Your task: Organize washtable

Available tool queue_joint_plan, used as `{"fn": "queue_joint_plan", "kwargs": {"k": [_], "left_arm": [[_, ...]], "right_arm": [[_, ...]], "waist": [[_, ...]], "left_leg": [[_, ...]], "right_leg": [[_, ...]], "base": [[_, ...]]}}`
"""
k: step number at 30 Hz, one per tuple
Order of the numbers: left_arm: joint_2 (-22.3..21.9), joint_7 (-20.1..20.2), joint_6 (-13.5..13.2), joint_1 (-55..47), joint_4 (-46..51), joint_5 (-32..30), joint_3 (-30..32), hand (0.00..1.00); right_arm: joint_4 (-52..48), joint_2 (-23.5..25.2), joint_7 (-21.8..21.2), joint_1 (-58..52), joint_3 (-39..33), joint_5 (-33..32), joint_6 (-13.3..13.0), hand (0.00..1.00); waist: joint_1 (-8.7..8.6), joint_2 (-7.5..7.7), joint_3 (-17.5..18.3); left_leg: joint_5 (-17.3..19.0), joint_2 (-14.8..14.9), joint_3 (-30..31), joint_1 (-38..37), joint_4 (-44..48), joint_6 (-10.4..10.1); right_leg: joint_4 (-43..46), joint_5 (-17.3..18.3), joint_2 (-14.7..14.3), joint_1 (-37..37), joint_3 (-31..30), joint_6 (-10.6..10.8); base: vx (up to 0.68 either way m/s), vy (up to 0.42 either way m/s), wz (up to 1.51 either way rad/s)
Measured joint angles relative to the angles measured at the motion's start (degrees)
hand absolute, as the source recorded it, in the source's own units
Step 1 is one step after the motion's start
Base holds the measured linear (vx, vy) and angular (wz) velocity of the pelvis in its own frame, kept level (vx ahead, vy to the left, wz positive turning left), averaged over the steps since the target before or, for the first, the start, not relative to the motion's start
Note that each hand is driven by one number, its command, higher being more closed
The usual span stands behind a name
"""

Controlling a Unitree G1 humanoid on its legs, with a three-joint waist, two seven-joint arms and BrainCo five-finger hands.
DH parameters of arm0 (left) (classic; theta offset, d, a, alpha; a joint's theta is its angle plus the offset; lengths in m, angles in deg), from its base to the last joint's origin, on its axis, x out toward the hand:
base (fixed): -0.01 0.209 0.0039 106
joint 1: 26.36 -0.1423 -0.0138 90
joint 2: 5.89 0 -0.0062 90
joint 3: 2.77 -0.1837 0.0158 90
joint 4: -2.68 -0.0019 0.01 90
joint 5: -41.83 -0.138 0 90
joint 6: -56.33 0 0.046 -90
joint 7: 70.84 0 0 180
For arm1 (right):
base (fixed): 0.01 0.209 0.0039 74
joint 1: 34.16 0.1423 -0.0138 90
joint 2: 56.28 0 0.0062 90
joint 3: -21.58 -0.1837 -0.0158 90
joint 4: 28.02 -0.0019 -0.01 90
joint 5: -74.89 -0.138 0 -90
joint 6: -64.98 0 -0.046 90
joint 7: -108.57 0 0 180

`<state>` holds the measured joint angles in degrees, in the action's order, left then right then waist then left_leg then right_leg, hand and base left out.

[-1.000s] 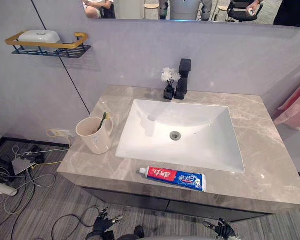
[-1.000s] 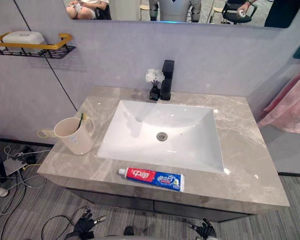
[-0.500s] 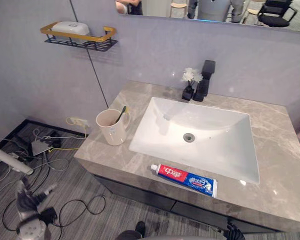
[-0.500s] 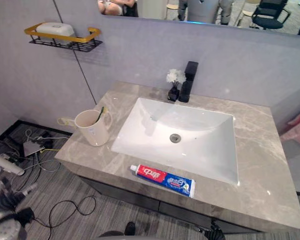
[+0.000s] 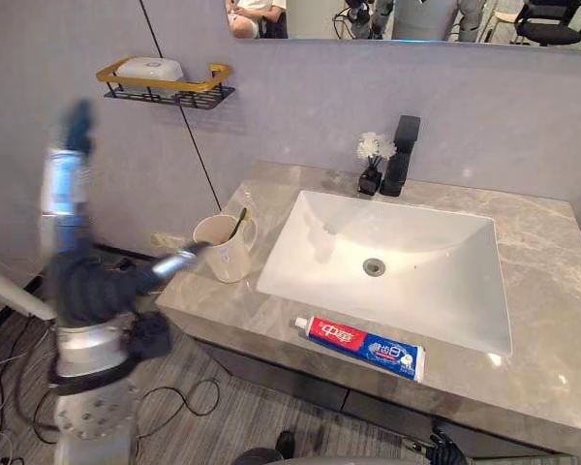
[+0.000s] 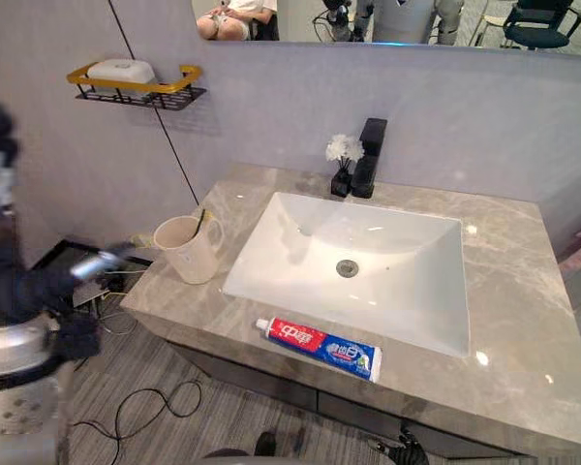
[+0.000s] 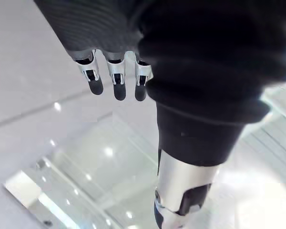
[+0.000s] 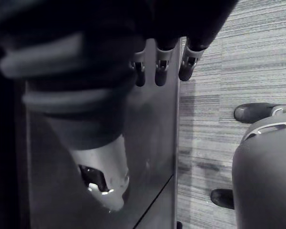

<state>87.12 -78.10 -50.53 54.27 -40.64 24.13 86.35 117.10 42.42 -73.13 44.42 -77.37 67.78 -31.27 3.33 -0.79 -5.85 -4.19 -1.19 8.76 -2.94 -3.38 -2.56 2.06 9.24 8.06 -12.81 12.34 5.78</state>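
A red, white and blue toothpaste tube (image 5: 360, 345) lies flat on the grey marble counter (image 5: 537, 329), at the front edge before the white sink (image 5: 436, 291). A cream cup (image 5: 225, 254) stands at the counter's left end with a toothbrush (image 5: 238, 221) leaning inside it. My left hand (image 5: 87, 281) is raised left of the counter, open, fingers straight up and thumb reaching toward the cup without touching it; it holds nothing. Its fingers (image 7: 115, 81) also show straight in the left wrist view. My right hand (image 8: 159, 67) hangs low by the dark cabinet front, open and holding nothing.
A black faucet (image 5: 402, 155) and a small dark vase of white flowers (image 5: 371, 165) stand behind the sink. A gold-rimmed wall shelf (image 5: 169, 87) holds a white soap (image 5: 150, 68). Cables lie on the floor at the left. A mirror hangs above.
The camera has shifted. My left arm has swung up from near the floor to beside the cup. The cup and toothpaste have not moved on the counter.
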Motion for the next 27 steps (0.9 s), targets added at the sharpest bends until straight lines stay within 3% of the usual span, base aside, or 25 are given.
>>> {"fn": "queue_joint_plan", "kwargs": {"k": [3, 12, 19, 27], "left_arm": [[1.8, 3.5, -0.1, 2.0, -1.5, -1.0, -7.0, 0.00], [2.8, 11.8, 0.4, 7.6, -16.3, -1.0, -21.8, 0.00], [5.0, 17.1, 2.9, 10.6, -29.2, -1.0, -26.7, 0.00], [6.7, 17.6, 3.9, 11.3, -34.0, -1.1, -28.3, 0.00]], "right_arm": [[0.3, -0.1, -1.0, 1.0, 2.5, 0.0, 0.0, 0.00], [0.4, -0.7, -1.0, 2.2, 5.2, 0.7, 0.0, 0.00], [0.3, -0.8, -1.0, 3.0, 5.5, 1.0, 0.1, 0.00], [0.2, -1.1, -1.0, 3.1, 5.5, 1.0, 0.1, 0.00]], "waist": [[-1.17, 0.10, 0.0], [-1.94, 1.01, -0.1], [-2.63, 1.36, -0.2], [-2.83, 0.72, 0.1]], "left_leg": [[-0.1, 0.3, -0.7, -0.2, -0.1, -0.1], [-0.1, 1.0, -2.9, -0.4, -0.4, -0.1], [-0.1, 1.1, -2.9, -0.6, -0.5, -0.1], [-0.2, 1.1, -2.9, -0.9, -0.8, -0.2]], "right_leg": [[0.0, -0.1, -0.1, 0.2, -0.5, 0.0], [-0.1, -0.4, -0.5, 0.9, -3.0, -0.1], [-0.1, -0.5, -0.6, 1.0, -3.1, -0.2], [-0.3, -0.5, -0.6, 0.9, -3.1, -0.2]], "base": [[-0.05, -0.022, -0.11], [0.00, -0.018, -0.13], [0.00, -0.003, 0.00], [-0.01, -0.007, -0.01]]}}
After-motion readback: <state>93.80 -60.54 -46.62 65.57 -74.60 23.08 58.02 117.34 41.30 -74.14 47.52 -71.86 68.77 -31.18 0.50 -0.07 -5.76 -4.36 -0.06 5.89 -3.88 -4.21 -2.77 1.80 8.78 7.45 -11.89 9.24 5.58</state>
